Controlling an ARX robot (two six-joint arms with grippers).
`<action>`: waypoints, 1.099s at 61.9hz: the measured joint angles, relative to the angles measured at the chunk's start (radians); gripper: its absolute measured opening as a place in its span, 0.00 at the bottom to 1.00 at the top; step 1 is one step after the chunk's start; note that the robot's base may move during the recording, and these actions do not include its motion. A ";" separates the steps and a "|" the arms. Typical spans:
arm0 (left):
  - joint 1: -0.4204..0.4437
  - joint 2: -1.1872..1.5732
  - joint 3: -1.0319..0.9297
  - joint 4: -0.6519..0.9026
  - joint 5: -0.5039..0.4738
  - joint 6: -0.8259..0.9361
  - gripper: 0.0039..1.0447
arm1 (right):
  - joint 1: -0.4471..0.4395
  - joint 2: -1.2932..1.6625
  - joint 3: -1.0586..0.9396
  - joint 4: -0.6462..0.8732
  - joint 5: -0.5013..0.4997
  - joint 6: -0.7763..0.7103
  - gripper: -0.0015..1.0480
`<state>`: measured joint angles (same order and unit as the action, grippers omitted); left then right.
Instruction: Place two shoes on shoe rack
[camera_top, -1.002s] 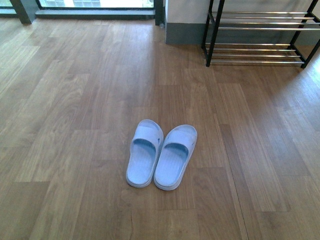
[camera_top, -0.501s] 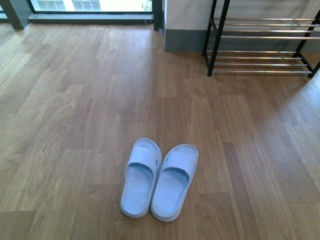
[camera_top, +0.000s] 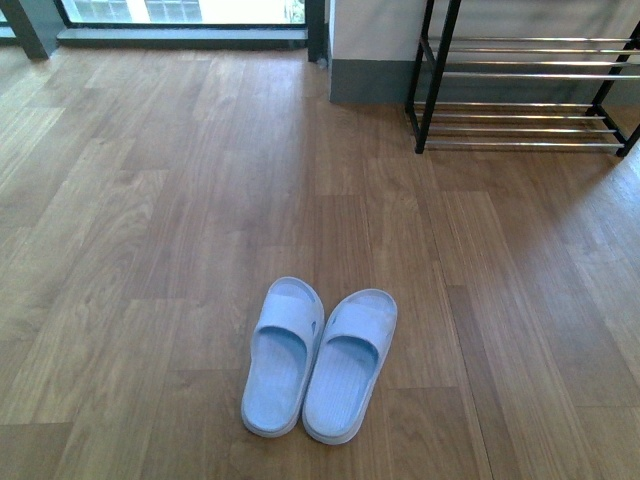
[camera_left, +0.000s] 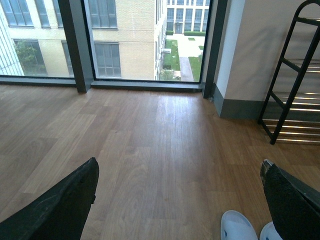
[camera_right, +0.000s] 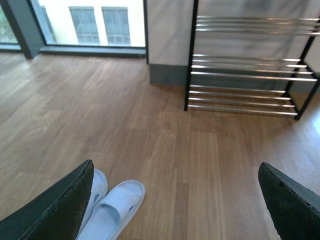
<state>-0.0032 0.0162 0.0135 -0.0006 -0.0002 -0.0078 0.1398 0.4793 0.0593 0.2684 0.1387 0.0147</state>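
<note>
The two shoes are a pair of light blue slide sandals, not sneakers. They lie side by side on the wood floor, toes pointing away: the left slide (camera_top: 283, 352) and the right slide (camera_top: 351, 362). The shoe rack (camera_top: 437, 72), with black frames and chrome rods, stands empty against the far right wall. Neither gripper shows in the front view. My left gripper (camera_left: 180, 170) is open and empty above the floor, with the slides' toes (camera_left: 238, 227) by its one finger. My right gripper (camera_right: 175, 167) is open and empty, with one slide (camera_right: 113, 209) next to its finger and the rack (camera_right: 240, 74) ahead.
Wood plank floor (camera_top: 150, 220) all around. A floor-to-ceiling window with dark frames (camera_left: 75, 45) runs along the far wall. A white wall with a grey skirting (camera_top: 365, 82) stands beside the rack.
Between one second and half a second ago the front view shifted, so the slides and rack sit lower in the picture. Only my right gripper has moved since.
</note>
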 joint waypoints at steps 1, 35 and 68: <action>0.000 0.000 0.000 0.000 0.000 0.000 0.91 | 0.003 0.069 0.007 0.047 0.000 0.000 0.91; 0.000 0.000 0.000 0.000 0.000 0.000 0.91 | 0.047 1.711 0.565 0.538 -0.019 0.020 0.91; 0.000 0.000 0.000 0.000 0.000 0.000 0.91 | 0.085 2.316 1.147 0.303 -0.037 0.174 0.91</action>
<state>-0.0032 0.0162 0.0135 -0.0006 -0.0002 -0.0078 0.2245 2.7956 1.2068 0.5713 0.1020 0.1890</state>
